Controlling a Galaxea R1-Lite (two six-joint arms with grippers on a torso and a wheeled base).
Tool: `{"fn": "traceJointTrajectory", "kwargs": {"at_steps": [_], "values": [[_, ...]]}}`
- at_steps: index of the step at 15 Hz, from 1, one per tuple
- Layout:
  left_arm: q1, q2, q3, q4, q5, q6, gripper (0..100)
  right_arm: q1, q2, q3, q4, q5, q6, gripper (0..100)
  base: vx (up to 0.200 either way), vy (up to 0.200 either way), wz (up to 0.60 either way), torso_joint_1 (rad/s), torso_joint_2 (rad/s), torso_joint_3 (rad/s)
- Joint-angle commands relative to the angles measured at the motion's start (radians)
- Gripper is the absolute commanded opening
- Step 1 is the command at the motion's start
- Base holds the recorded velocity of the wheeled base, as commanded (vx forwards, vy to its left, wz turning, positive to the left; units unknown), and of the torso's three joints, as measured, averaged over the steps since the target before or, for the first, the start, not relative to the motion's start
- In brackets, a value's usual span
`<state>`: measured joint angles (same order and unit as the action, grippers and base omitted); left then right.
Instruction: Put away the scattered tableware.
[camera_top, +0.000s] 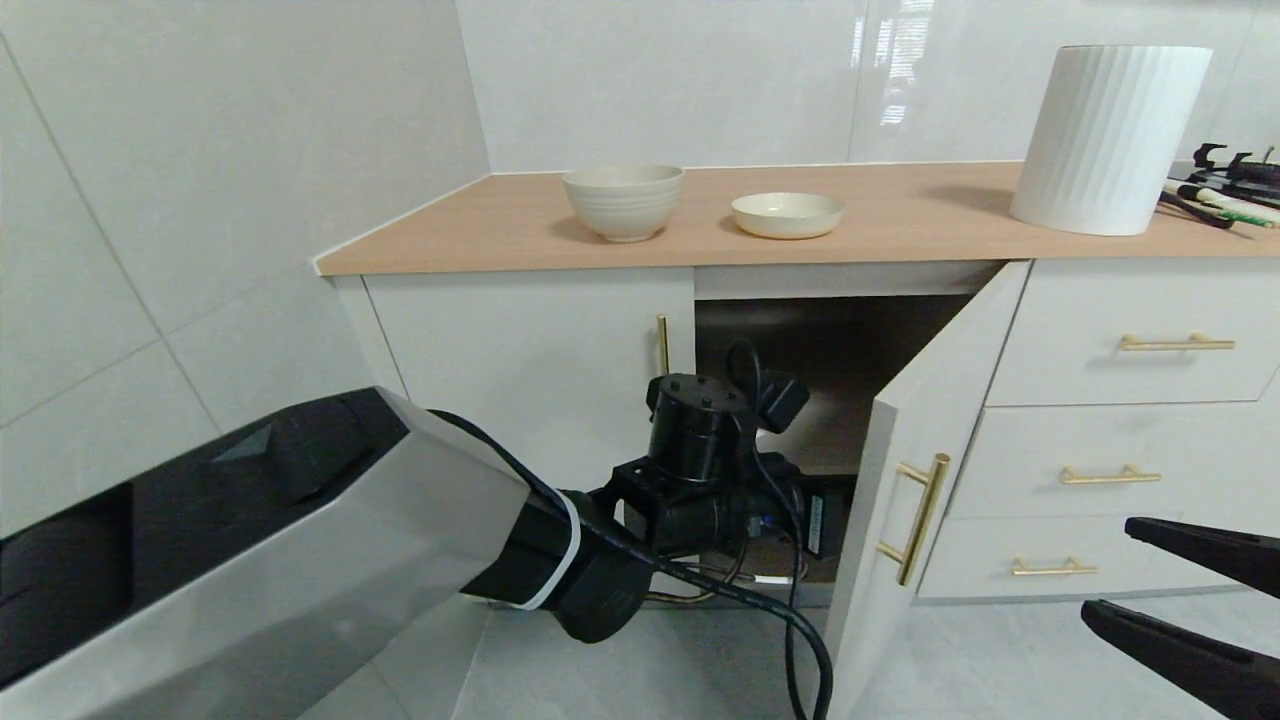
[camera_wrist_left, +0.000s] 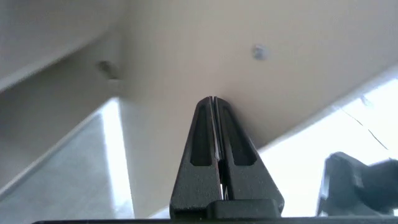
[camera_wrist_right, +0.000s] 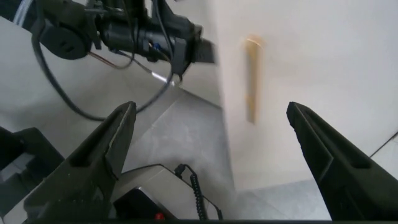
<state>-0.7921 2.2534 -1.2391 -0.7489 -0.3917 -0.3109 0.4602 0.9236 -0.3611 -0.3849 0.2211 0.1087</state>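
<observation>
Closest to view is the robot's left arm, a bulky grey and black limb stretching forward and down into the open cupboard below the counter. Its left end effector (camera_wrist_left: 213, 101) is closed, the two black fingers pressed flat together with nothing between them, close to a pale inner panel. The white cupboard door (camera_top: 930, 400) with a slim brass bar handle (camera_top: 915, 520) stands swung outward. Low on the robot's right hangs the right end effector (camera_top: 1108, 568), its two long black fingers spread wide apart and empty, out in front of the door.

The tableware sits higher up, on the light wooden counter (camera_top: 480, 235), well apart from both arms. A beige round bowl with ribbed sides (camera_top: 623, 200) stands upright towards the left. Just beside it, not touching, rests a shallow cream dish (camera_top: 787, 214). Further right stands a tall white ribbed cylinder container (camera_top: 1110, 140), with a few pens (camera_top: 1220, 200) near the counter's end.

Both pieces look stiff, smooth and fairly light, and likely to chip or crack if dropped. The bowl probably handles best by pinching its rim, one finger inside and one outside, since the rounded wall may slip. The dish is low and thin-lipped, so the rim seems the only hold, and a gentle, level carry would suit it.
</observation>
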Motion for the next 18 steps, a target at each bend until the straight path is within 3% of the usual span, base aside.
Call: {"fn": "traceJointTrajectory", "kwargs": {"at_steps": [1,5,7,8,11,13,14,18], "values": [[0.004,0.005,-0.01,0.005,0.002,-0.001,0,0.002,0.001,0.001,-0.002,0.0,0.0,100,0.0,0.0,0.0,0.0,0.0,0.0],[0.004,0.017,-0.013,0.005,0.004,-0.001,0,0.002,0.0,-0.001,0.0,0.0,0.0,100,0.0,0.0,0.0,0.0,0.0,0.0],[-0.015,0.035,-0.046,0.025,0.039,-0.002,0,0.011,-0.008,0.001,0.0,0.0,0.0,100,0.0,0.0,0.0,0.0,0.0,0.0],[-0.044,0.048,-0.075,0.037,0.077,-0.001,0,0.04,-0.017,0.002,0.0,-0.002,0.0,100,0.0,0.0,0.0,0.0,0.0,0.0],[-0.199,0.005,-0.091,0.048,0.079,-0.004,0,0.149,-0.106,0.036,-0.002,0.061,0.0,100,0.0,0.0,0.0,0.0,0.0,0.0],[-0.253,-0.028,-0.069,0.049,0.086,-0.025,0,0.153,-0.135,0.039,-0.002,0.139,0.002,100,0.0,0.0,0.0,0.0,0.0,0.0],[-0.245,-0.037,-0.054,0.048,0.09,-0.034,0,0.153,-0.132,0.037,-0.002,0.138,0.003,100,0.0,0.0,0.0,0.0,0.0,0.0],[0.007,-0.233,0.179,-0.003,0.097,-0.04,0,0.135,0.02,0.002,-0.005,0.066,0.005,100,0.0,0.0,0.0,0.0,0.0,0.0]]}}
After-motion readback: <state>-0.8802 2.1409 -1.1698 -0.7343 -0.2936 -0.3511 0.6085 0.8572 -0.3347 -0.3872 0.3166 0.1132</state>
